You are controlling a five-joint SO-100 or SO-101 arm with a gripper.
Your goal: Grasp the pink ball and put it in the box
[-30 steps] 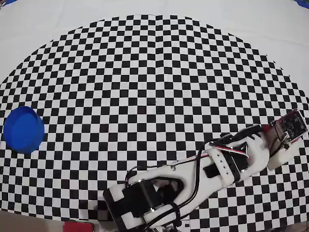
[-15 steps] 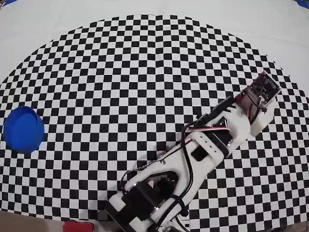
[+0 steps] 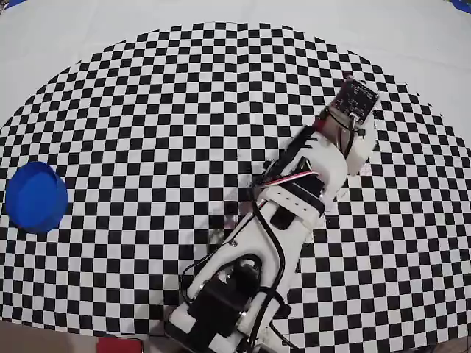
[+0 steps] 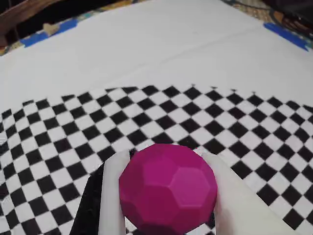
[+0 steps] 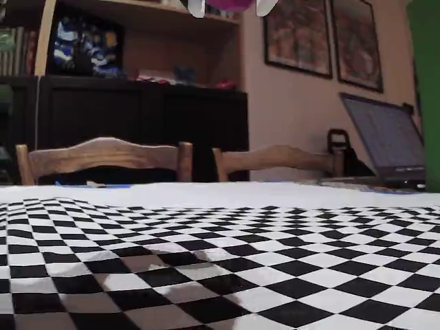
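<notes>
Gripper (image 4: pixel 168 196) clamped on small faceted magenta-pink ball (image 4: pixel 167 193), white fingers (image 4: pixel 111 196) at mid-sides. Looks rigid, light, probably slick plastic. Round bright-blue box (image 3: pixel 35 196) well apart.

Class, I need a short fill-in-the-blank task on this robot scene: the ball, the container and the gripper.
1. In the wrist view, the faceted magenta-pink ball sits between the two white fingers of the ____.
2. In the overhead view, the round bright-blue container stands near the ____ edge of the picture.
3. The cloth under the arm has a black-and-white ____ pattern.
4. In the fixed view, a ____ stands open at the right.

Missing words: gripper; left; checkered; laptop
</notes>
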